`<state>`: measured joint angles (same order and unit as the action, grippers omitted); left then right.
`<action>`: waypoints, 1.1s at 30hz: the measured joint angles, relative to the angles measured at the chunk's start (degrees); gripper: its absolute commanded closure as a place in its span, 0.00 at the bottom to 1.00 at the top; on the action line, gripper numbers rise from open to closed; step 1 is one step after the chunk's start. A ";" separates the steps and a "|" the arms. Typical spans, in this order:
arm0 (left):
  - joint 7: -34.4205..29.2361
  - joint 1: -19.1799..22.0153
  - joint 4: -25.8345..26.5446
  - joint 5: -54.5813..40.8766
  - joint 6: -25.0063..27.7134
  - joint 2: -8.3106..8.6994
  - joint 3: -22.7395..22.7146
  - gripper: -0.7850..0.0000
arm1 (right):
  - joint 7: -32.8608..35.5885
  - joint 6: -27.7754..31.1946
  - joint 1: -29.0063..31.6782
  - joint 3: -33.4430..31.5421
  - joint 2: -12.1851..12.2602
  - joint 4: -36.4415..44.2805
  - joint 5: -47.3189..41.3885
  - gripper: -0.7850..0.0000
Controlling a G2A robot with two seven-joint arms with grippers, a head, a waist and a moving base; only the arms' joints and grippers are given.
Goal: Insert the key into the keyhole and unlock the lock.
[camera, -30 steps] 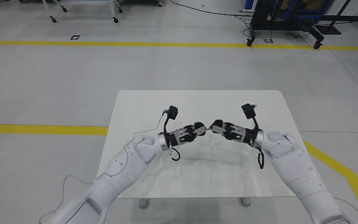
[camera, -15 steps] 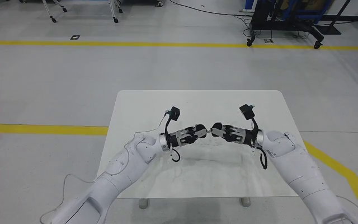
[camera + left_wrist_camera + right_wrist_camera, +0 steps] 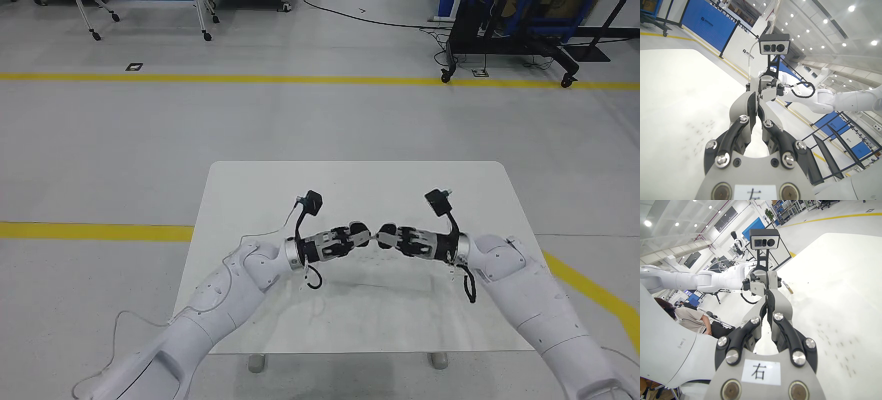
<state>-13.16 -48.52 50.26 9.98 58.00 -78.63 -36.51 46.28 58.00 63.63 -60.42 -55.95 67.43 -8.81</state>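
Above the middle of the white table [image 3: 300, 190] my two grippers meet tip to tip. The left gripper [image 3: 362, 237] [image 3: 758, 98] has its ribbed pads pressed together, and so does the right gripper [image 3: 383, 237] [image 3: 767, 295]. Whatever thin thing either one holds is hidden between the pads. In the right wrist view a small brass padlock [image 3: 789, 288] with a steel shackle shows tilted beside the left gripper's fingers. It lies on the table. No key can be made out.
The tabletop around the grippers is bare apart from the padlock and faint scuff marks [image 3: 840, 344]. A black cable loop [image 3: 313, 277] hangs under the left wrist and another cable loop [image 3: 467, 285] under the right wrist. Open floor with yellow lines surrounds the table.
The right wrist has edged slightly leftward toward the left gripper. The left arm has barely shifted. The left gripper stays shut and the right one has closed, tips together.
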 measured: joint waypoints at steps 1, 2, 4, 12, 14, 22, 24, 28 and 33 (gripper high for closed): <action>0.26 0.01 -0.03 0.09 0.00 -0.01 -0.07 1.00 | 0.01 0.00 0.06 0.16 0.07 0.02 0.01 1.00; 0.62 0.01 -0.09 0.25 0.00 -0.03 -0.15 1.00 | 0.01 0.00 0.13 0.39 0.16 0.04 -0.02 1.00; 1.17 -0.01 -0.15 0.48 0.00 -0.06 -0.27 0.00 | 0.01 0.00 0.20 0.74 0.29 0.08 -0.35 1.00; 4.48 -0.91 2.47 1.68 0.00 1.11 -3.34 0.00 | -1.42 0.00 1.15 -1.31 0.62 0.78 -6.84 1.00; 6.42 -1.74 5.00 6.00 0.00 2.44 -6.00 0.00 | -2.85 0.00 1.85 -3.04 0.67 0.75 -9.40 1.00; 5.48 -17.32 30.89 27.03 0.00 11.26 -25.76 0.00 | -4.08 0.00 2.68 -6.79 -0.13 -0.80 -15.33 1.00; 0.51 -24.30 39.51 31.20 0.00 13.82 -33.45 0.00 | -3.31 0.00 2.40 -7.06 -0.54 -1.34 -16.58 1.00; -5.66 -36.36 51.97 38.19 -3.95 16.72 -48.26 0.00 | -1.84 0.00 1.89 -7.52 -1.34 -2.94 -19.07 1.00; -3.89 -39.58 54.52 39.43 -6.15 16.82 -51.97 0.00 | -1.82 0.00 1.78 -7.61 -1.50 -3.30 -20.00 1.00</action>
<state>-17.06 -88.11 104.78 49.40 51.85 -61.81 -88.48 44.46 58.00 65.41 -68.02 -57.44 64.13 -28.80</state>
